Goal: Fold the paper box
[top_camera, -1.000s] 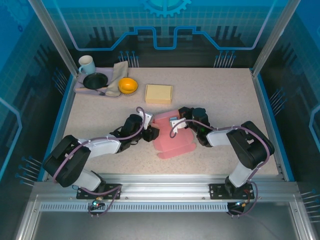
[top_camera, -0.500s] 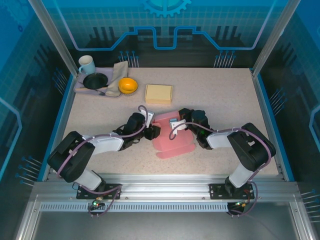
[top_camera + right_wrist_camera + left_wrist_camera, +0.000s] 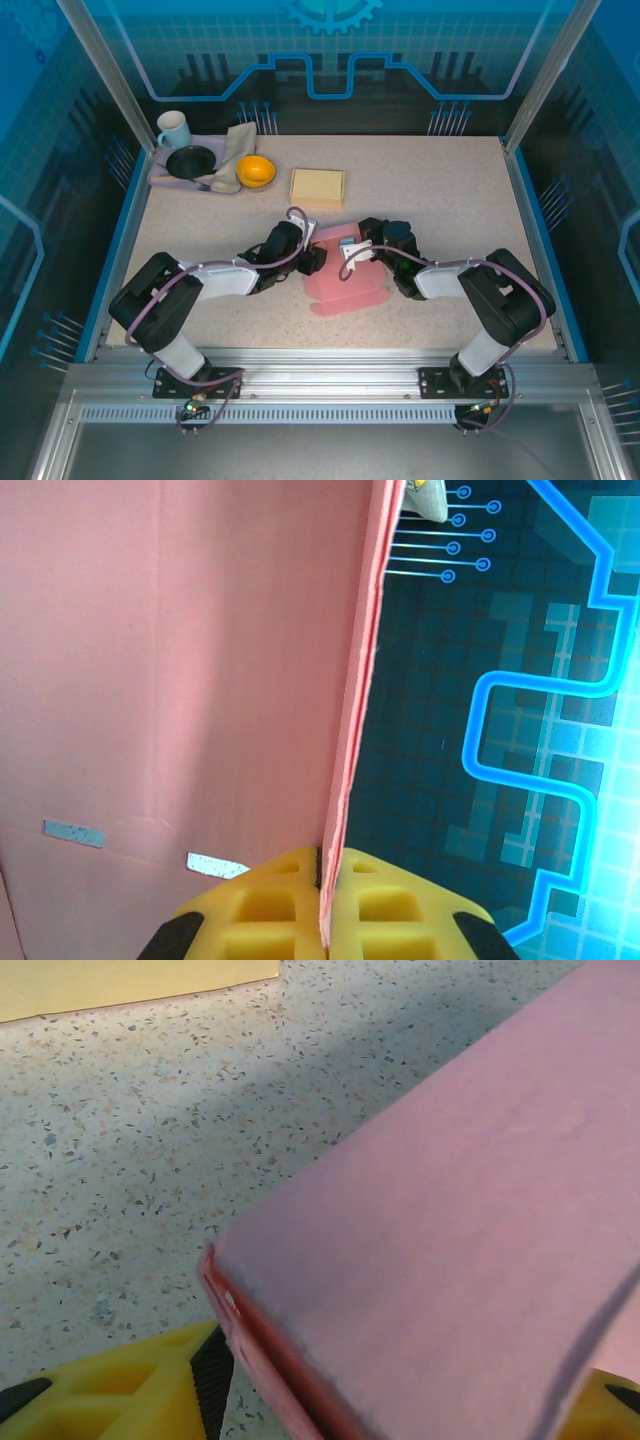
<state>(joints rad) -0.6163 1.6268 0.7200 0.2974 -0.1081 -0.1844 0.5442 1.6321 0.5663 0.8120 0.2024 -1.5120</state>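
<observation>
The pink paper box (image 3: 345, 285) lies partly folded at the middle of the table, one panel raised. My right gripper (image 3: 350, 250) is at its upper middle. In the right wrist view the yellow fingers (image 3: 250, 910) are shut on the thin edge of an upright pink panel (image 3: 180, 660), my right gripper (image 3: 322, 880) pinching it. My left gripper (image 3: 312, 260) is at the box's left side. In the left wrist view a folded pink wall (image 3: 450, 1240) lies between the spread jaws of my left gripper (image 3: 405, 1380). It is open, with a sliver of table between the left pad (image 3: 210, 1375) and the box.
A flat yellow block (image 3: 317, 187) lies just behind the box and shows again as a yellow corner (image 3: 120, 980). At the back left a tray (image 3: 160, 178) holds a mug (image 3: 173, 128), a black bowl (image 3: 190, 160), a cloth (image 3: 235, 155) and an orange bowl (image 3: 256, 171).
My left gripper has slid to the right and a little farther back, onto the box's left wall. The box's near edge has shifted slightly left. The right gripper keeps its grip.
</observation>
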